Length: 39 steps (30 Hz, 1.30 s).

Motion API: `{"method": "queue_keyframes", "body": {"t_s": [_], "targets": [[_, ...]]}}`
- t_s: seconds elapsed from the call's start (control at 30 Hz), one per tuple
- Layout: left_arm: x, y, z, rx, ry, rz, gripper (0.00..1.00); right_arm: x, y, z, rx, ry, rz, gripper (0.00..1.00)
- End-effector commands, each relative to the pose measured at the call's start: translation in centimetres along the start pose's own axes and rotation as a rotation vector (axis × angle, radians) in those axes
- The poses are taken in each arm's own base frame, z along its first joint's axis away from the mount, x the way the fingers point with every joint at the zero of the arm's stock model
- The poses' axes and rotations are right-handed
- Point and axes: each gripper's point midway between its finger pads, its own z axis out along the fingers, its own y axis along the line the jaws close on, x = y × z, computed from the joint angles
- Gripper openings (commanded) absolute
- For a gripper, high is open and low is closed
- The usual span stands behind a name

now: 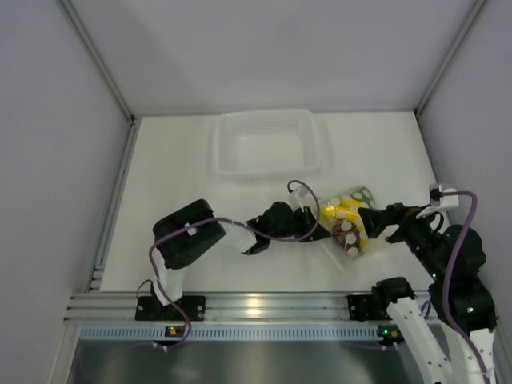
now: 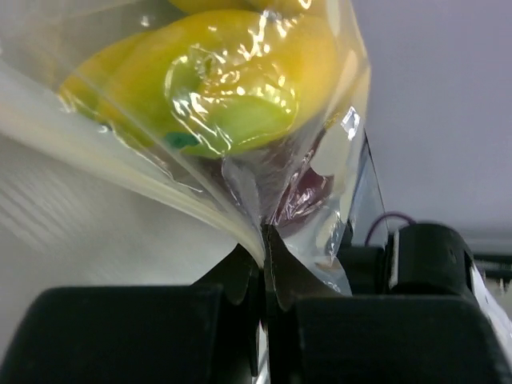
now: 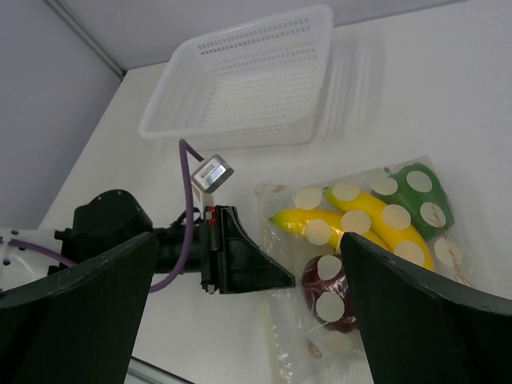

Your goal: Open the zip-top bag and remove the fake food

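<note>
Now: the left claw [image 2: 264, 240] is pinching the near edge of the zip-top bag [image 3: 364, 248], with its jaws pressed together on nothing but a fold of clear film.
Reason for that grip: it is likely anchoring one side of the bag, so that the other arm is getting something to pull against. The pinched strip looks like the mouth end, though the zip itself is not showing clearly.
Right claw [image 3: 252, 312]: it is hovering over the opposite side of the bag with its fingers spread wide, and it is holding nothing.
Bag position: it is lying on the bench [image 1: 176, 176] between the two claws, in front of the white basket [image 3: 240, 132] and apart from it.
Contents: the yellow banana bunch [image 3: 290, 218], the dark red fruit [image 3: 314, 286] and the green piece [image 3: 404, 204] are all sitting inside, so the bag is apparently not yet opened.
Step in hand: the task is looking early, with one lip gripped and the second lip waiting.
Risk: the film is thin and slippery, so it may be sliding out of a pinch this shallow once pulling starts.
</note>
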Motion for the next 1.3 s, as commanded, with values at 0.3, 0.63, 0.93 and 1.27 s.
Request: {"method": "queue_keyframes", "body": {"t_s": [0.3, 0.63, 0.93, 1.27], "targets": [[-4.6, -4.7, -7.5, -0.164, 0.412, 0.532, 0.00, -1.4, -0.1, 0.0, 0.000, -0.069, -0.053, 0.99], [-10.5, -12.9, -16.7, -0.172, 0.357, 0.985, 0.00, -0.1, 1.0, 0.9, -0.125, -0.135, -0.054, 0.99], [-7.2, -15.6, -23.0, 0.053, 0.438, 1.265, 0.00, 1.7, 5.2, 0.6, -0.415, -0.076, -0.152, 0.99], [0.5, -15.8, -25.6, 0.261, 0.563, 1.445, 0.00, 2.8, 11.6, -3.0, -0.903, -0.068, -0.241, 0.98]]}}
